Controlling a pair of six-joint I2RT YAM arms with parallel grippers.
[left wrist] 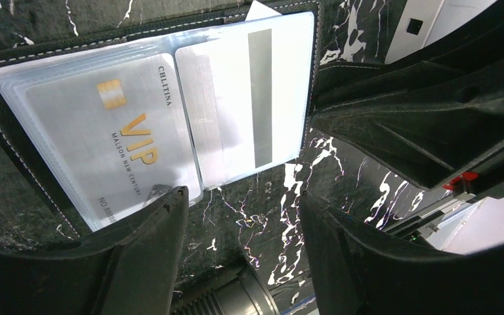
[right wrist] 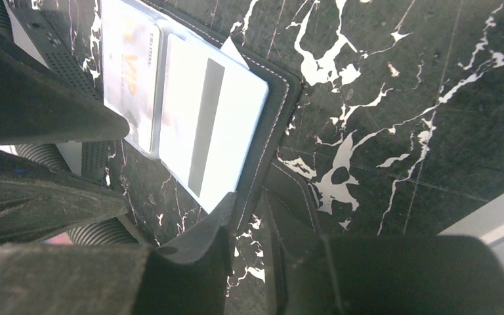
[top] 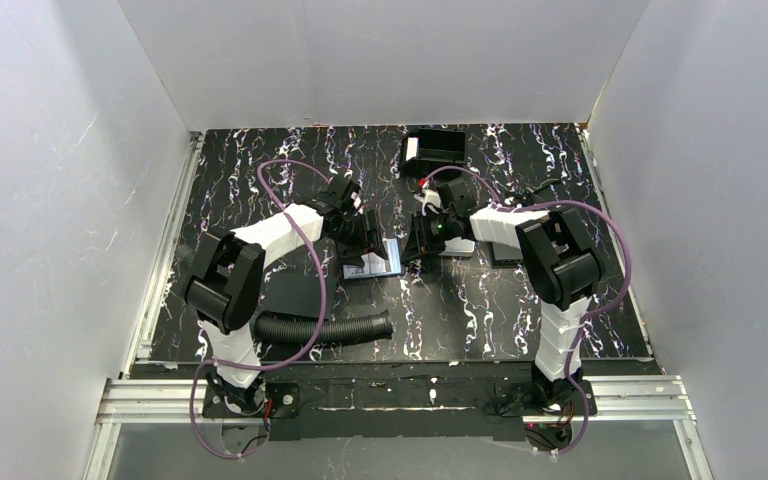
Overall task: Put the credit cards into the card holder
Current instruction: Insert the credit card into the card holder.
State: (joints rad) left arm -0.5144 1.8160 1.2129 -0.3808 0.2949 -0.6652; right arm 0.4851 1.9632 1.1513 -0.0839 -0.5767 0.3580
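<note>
The card holder (top: 372, 270) lies open and flat on the marbled table between my two grippers. Its clear sleeves hold a pale VIP card (left wrist: 105, 131) and, beside it, a whitish card with a grey stripe (left wrist: 249, 98); both also show in the right wrist view, the striped card (right wrist: 210, 125) nearer. My left gripper (left wrist: 243, 203) is open just off the sleeves' near edge, with one fingertip (left wrist: 164, 203) over the VIP sleeve's corner. My right gripper (right wrist: 262, 223) stands narrowly open over the holder's edge, beside the closing tab (right wrist: 295, 190), with bare table showing in the gap.
A black corrugated hose (top: 325, 328) lies near the front, left of centre. A black box with a white side (top: 432, 150) stands at the back. A flat dark pad (top: 505, 252) and a silver-grey case (top: 457, 248) lie under the right arm. White walls enclose the table.
</note>
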